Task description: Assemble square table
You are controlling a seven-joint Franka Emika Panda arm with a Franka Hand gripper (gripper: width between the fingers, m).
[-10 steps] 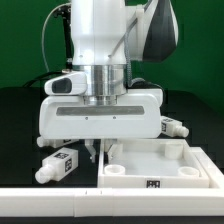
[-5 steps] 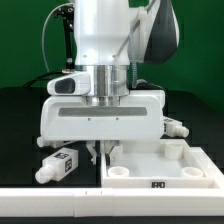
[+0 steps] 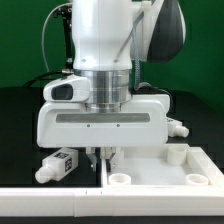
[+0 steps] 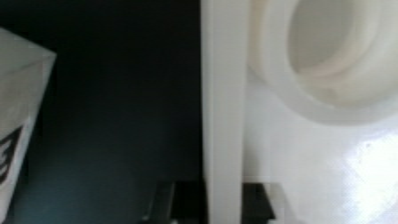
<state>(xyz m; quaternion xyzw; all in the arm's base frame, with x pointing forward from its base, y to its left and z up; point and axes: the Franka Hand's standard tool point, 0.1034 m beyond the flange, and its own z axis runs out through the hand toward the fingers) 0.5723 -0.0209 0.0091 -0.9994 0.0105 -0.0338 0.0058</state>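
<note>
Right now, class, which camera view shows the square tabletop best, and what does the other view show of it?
The exterior view: the square tabletop shows its raised rim and two front corner holes, though the arm hides part. The wrist view shows only one rim strip and one corner hole of the tabletop.

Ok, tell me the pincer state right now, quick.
Pincer: closed on the raised rim of the table top, one finger on each side.

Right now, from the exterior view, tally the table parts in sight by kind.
table top: 1
legs: 2, one at the exterior view's left and one at its right, behind the arm
Total: 3 parts in sight. No other legs show.
</note>
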